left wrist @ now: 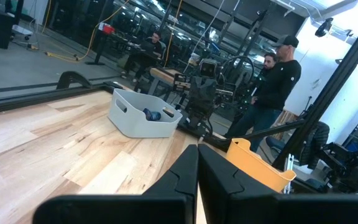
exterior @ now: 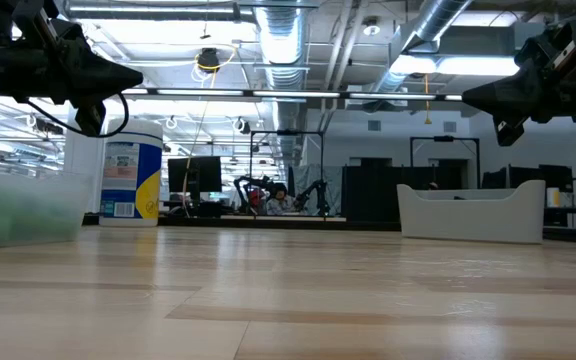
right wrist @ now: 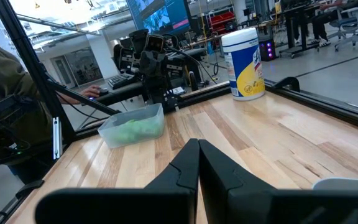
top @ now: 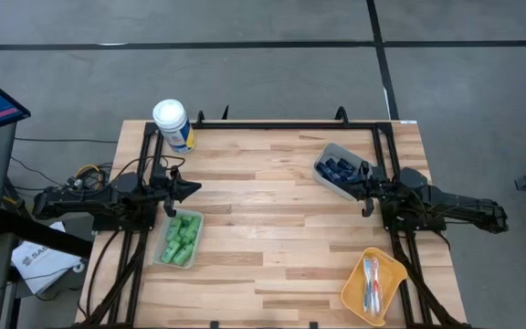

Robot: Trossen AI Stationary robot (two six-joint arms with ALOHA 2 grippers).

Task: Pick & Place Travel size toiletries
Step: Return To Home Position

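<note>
Bright green small bottles (top: 182, 236) fill a clear bin (top: 163, 258) near the table's left edge; the right wrist view shows that bin (right wrist: 133, 129) too. Dark navy tubes (top: 338, 170) lie in a grey bin (top: 332, 152) on the right, also seen in the left wrist view (left wrist: 143, 114). Toothbrushes (top: 370, 281) lie in a yellow bin (top: 383, 260) at the near right. My left gripper (top: 195, 187) hovers shut above the table, just beyond the green bin. My right gripper (top: 365, 192) hovers shut beside the grey bin. Neither holds anything.
A large white-lidded canister (top: 172, 124) with a blue-yellow label stands at the table's far left corner. Bare wood lies between the bins in the table's middle (top: 272, 219). People stand beyond the table's right edge in the left wrist view (left wrist: 278, 74).
</note>
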